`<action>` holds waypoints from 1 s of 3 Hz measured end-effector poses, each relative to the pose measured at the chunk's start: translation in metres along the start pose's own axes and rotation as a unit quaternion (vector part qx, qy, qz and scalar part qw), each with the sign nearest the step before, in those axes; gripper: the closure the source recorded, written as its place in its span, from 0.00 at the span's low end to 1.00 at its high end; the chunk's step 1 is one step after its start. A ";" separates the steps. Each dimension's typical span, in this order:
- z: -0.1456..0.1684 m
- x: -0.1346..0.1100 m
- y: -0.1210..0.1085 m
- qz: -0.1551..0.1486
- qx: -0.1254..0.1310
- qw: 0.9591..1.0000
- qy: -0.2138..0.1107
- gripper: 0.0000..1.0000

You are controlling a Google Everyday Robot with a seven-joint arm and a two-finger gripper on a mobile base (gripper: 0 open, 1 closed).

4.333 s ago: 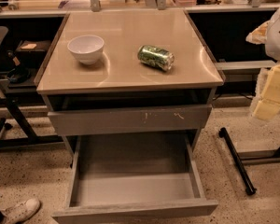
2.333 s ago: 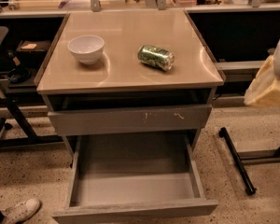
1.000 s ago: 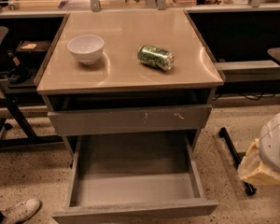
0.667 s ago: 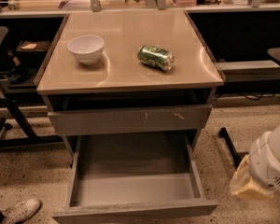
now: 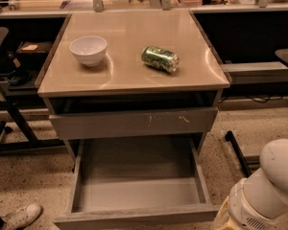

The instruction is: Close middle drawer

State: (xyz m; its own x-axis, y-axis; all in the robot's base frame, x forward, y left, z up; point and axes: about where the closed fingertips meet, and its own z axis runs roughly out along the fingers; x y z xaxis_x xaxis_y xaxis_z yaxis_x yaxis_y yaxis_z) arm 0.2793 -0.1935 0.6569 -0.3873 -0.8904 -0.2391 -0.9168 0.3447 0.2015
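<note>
The middle drawer (image 5: 134, 218) stands pulled far out of the cabinet, its plain grey front near the bottom edge and its grey box interior bare. Above it, a taller grey drawer front with yellowish scratch marks (image 5: 134, 122) sits slightly out, with a dark gap over it. My white arm (image 5: 271, 186) fills the lower right corner. The gripper (image 5: 222, 218) is at its lower left end, just right of the open drawer's front right corner, partly cut off by the frame edge.
On the beige cabinet top (image 5: 134, 78) sit a white bowl (image 5: 88, 49) and a green can on its side (image 5: 160, 59). A black stand leg (image 5: 236, 152) lies on the floor at right. A chair frame (image 5: 9, 119) and a white shoe (image 5: 19, 215) are at left.
My arm has swung down along the right side, from beside the cabinet top to floor level by the open drawer's front right corner. The drawers, bowl and can have not moved.
</note>
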 end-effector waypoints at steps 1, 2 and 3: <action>0.000 0.000 0.000 0.000 0.000 1.000 0.000 1.00; 0.029 0.001 -0.004 0.010 -0.007 1.000 -0.013 1.00; 0.075 0.002 -0.025 0.034 -0.009 0.999 -0.037 1.00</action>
State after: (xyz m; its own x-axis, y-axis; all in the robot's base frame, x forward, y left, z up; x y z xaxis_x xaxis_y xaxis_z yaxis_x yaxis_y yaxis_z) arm 0.2945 -0.1819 0.5804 -0.4552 -0.8408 -0.2929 -0.8865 0.3974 0.2370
